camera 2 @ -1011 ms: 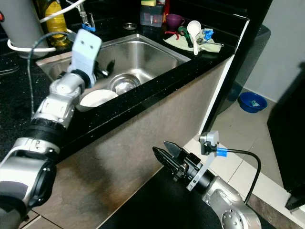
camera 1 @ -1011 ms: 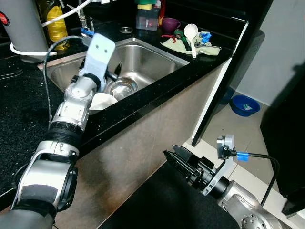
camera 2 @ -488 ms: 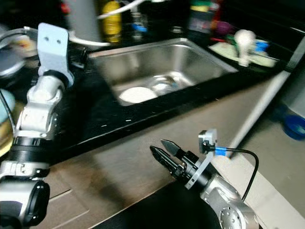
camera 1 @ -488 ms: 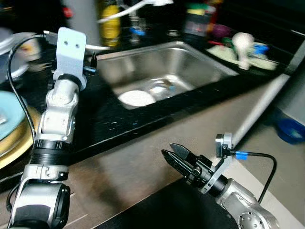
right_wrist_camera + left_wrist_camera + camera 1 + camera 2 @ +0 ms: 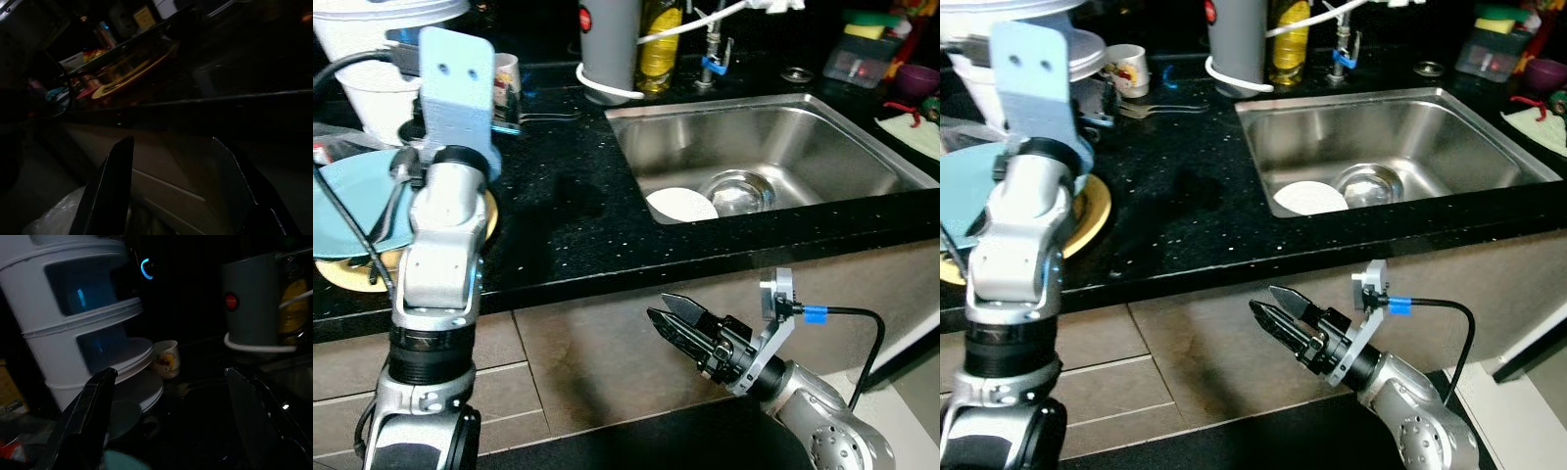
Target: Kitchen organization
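Black speckled tabletop (image 5: 568, 225) with an inset steel sink (image 5: 862, 162). A white plate (image 5: 681, 205) and a steel bowl (image 5: 737, 190) lie side by side in the sink's basin, the plate nearer the robot's left. Behind the sink's left corner stand a grey cylindrical container (image 5: 610, 44) ringed by a white cable, and a yellow bottle (image 5: 660, 44). At the tabletop's left end, a light blue plate (image 5: 352, 196) rests on a yellow plate (image 5: 1089, 217), near a white stacked appliance (image 5: 73, 318) and a small patterned cup (image 5: 166, 358).

The left arm is raised over the plates; its left end effector (image 5: 171, 416) has its fingers spread wide, empty, aimed toward the appliance and cup. The right end effector (image 5: 658, 313) hangs below the tabletop edge, before the cabinet front (image 5: 587, 343), fingers parted and holding nothing.
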You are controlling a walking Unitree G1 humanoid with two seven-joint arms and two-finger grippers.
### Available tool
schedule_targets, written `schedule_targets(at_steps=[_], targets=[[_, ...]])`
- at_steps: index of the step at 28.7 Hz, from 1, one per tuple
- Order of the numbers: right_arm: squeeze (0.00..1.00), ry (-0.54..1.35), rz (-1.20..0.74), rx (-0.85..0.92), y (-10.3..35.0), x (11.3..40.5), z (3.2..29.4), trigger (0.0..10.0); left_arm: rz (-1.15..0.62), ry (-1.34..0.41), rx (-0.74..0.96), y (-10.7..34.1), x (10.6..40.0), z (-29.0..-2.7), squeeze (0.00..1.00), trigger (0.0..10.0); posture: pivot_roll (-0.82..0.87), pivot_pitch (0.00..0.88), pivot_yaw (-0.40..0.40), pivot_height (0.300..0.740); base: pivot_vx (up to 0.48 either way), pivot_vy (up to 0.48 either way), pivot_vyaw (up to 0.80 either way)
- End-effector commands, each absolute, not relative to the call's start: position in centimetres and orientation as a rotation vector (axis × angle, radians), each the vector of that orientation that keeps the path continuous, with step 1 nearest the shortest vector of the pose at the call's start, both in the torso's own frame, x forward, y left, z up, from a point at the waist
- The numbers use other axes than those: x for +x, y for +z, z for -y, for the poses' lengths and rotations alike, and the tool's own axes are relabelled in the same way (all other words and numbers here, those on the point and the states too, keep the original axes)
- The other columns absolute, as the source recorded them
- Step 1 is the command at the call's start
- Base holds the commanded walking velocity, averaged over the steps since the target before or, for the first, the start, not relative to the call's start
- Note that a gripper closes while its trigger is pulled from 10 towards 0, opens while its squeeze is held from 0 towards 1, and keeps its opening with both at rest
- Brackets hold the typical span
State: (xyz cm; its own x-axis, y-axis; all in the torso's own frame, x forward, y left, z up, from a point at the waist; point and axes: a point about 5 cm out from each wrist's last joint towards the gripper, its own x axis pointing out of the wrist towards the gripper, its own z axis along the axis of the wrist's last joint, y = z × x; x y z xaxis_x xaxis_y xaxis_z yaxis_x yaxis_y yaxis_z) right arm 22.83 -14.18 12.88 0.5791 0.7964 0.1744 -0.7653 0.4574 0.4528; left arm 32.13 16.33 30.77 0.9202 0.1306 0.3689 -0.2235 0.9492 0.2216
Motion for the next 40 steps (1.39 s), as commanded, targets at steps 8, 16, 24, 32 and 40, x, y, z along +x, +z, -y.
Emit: schedule_targets(at_steps=[8, 16, 24, 32, 40], targets=[[0.00, 0.990, -0.082, 0.544, 12.6, 22.8, 14.1, 10.0, 0.214, 0.145, 0.260, 28.7, 32.1, -16.6, 0.00, 10.0, 0.10, 0.022, -0.068, 0.740, 0.000, 0.000, 0.77], [0.00, 0.998, -0.074, 0.560, 12.6, 22.6, 14.2, 10.0, 0.228, 0.021, 0.185, 28.6, 31.8, -15.6, 0.00, 10.0, 0.10, 0.023, -0.063, 0.740, 0.000, 0.000, 0.77], [0.00, 1.052, -0.099, 0.559, 12.7, 22.2, 14.0, 10.0, 0.201, -0.030, 0.060, 29.9, 32.2, -15.1, 0.00, 10.0, 0.10, 0.035, -0.073, 0.740, 0.000, 0.000, 0.14], [0.00, 1.118, -0.122, 0.544, 12.7, 21.6, 13.7, 10.0, 0.101, -0.123, -0.073, 29.7, 33.2, -14.3, 0.00, 10.0, 0.10, 0.035, -0.071, 0.740, 0.000, 0.000, 0.00], [0.00, 1.226, -0.169, 0.529, 12.7, 20.0, 12.9, 10.0, -0.096, -0.064, -0.121, 28.4, 34.6, -15.5, 0.00, 10.0, 0.08, 0.033, -0.060, 0.740, 0.000, 0.000, 0.00]])
